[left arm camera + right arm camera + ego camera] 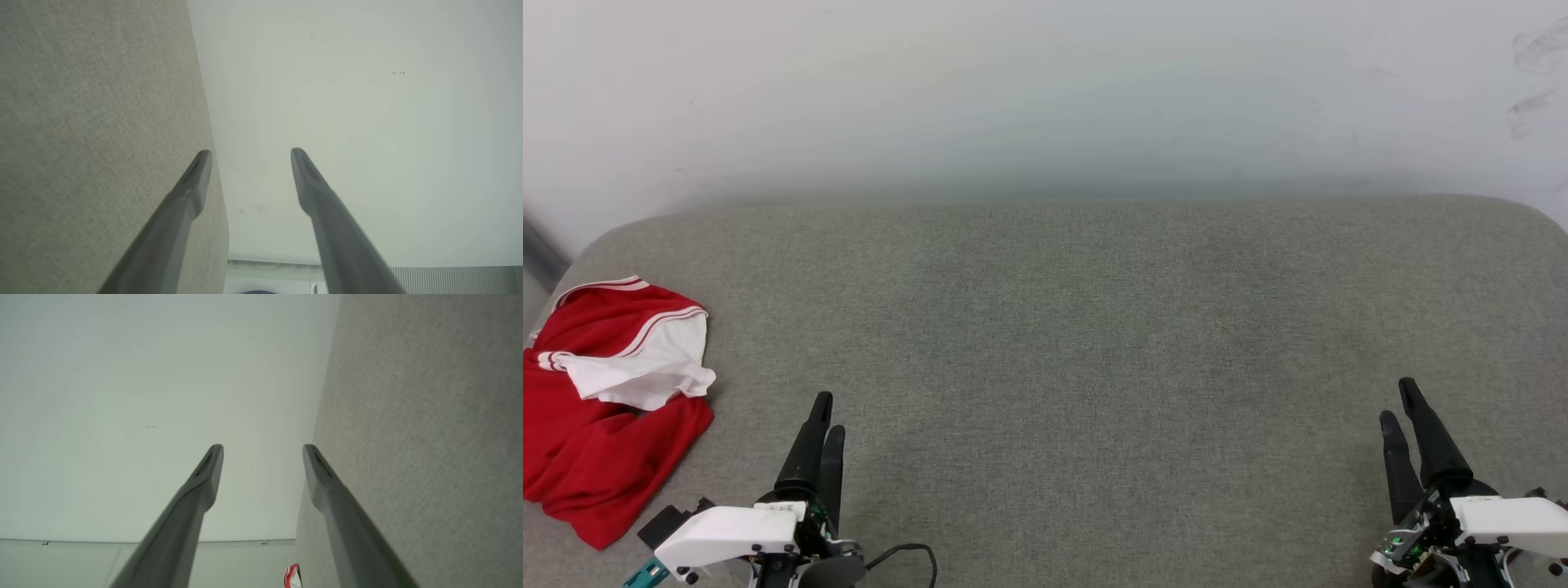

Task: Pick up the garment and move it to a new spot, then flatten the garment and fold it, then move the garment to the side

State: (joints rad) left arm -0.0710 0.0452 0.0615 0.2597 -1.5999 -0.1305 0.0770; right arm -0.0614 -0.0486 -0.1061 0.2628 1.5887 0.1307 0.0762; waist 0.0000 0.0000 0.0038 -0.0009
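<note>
Grey fabric worktop (pixel 1062 327) is backed by a white wall (pixel 1045 98). The garment (pixel 605 400) is crumpled at the left edge, near the front corner. The left gripper (pixel 830 412) and right gripper (pixel 1396 400) are held empty, fingers apart. A raised fold is best pinched by the nearer left gripper. The garment's left part is cut off, and any printing is hidden.

The left gripper (pixel 830 412) and right gripper (pixel 1396 400) have long tapered black fingers (pixel 805 457), white housings (pixel 731 529) behind them, and a black cable (pixel 913 549) behind the left pair.
</note>
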